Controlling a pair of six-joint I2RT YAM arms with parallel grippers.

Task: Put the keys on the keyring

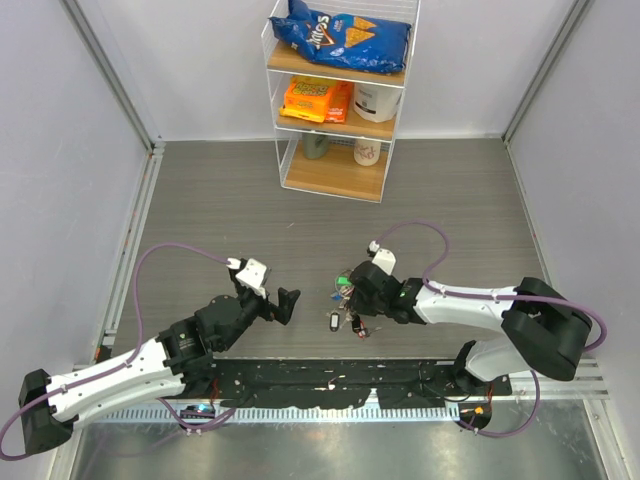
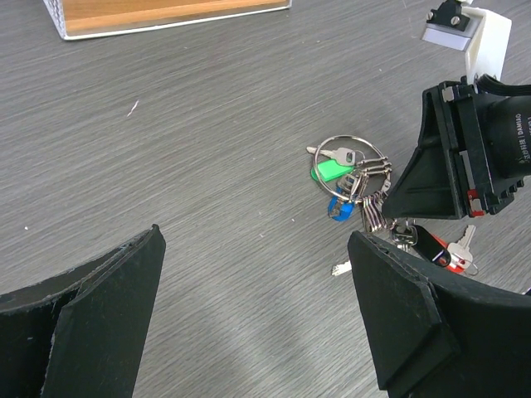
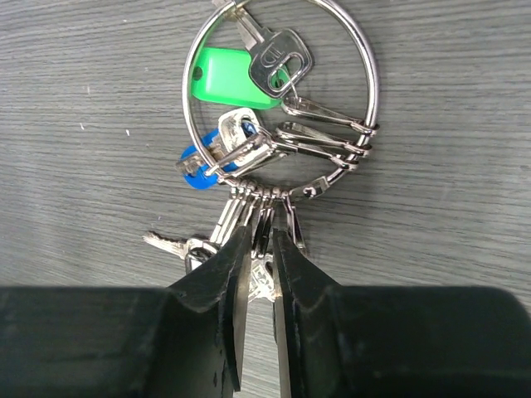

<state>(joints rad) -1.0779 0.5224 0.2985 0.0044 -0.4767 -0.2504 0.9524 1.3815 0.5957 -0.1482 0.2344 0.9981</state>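
Observation:
The keyring [image 3: 375, 83], a thin silver wire ring, lies flat on the grey table with a green-headed key [image 3: 228, 76], a plain silver key [image 3: 278, 54], a blue-headed key [image 3: 195, 176] and several silver clips on it. My right gripper [image 3: 261, 236] is closing on the clips hanging below the ring. The bunch also shows in the top view [image 1: 345, 291] and in the left wrist view [image 2: 348, 138]. A red-headed key [image 2: 455, 254] and a black fob [image 2: 427, 242] lie by the right gripper. My left gripper [image 2: 257, 298] is open and empty, left of the bunch.
A white wire shelf unit [image 1: 335, 100] with snack bags and cups stands at the back of the table. The silver blade of a key on the bunch lies near my left gripper's right finger. Grey walls close in the left and right sides.

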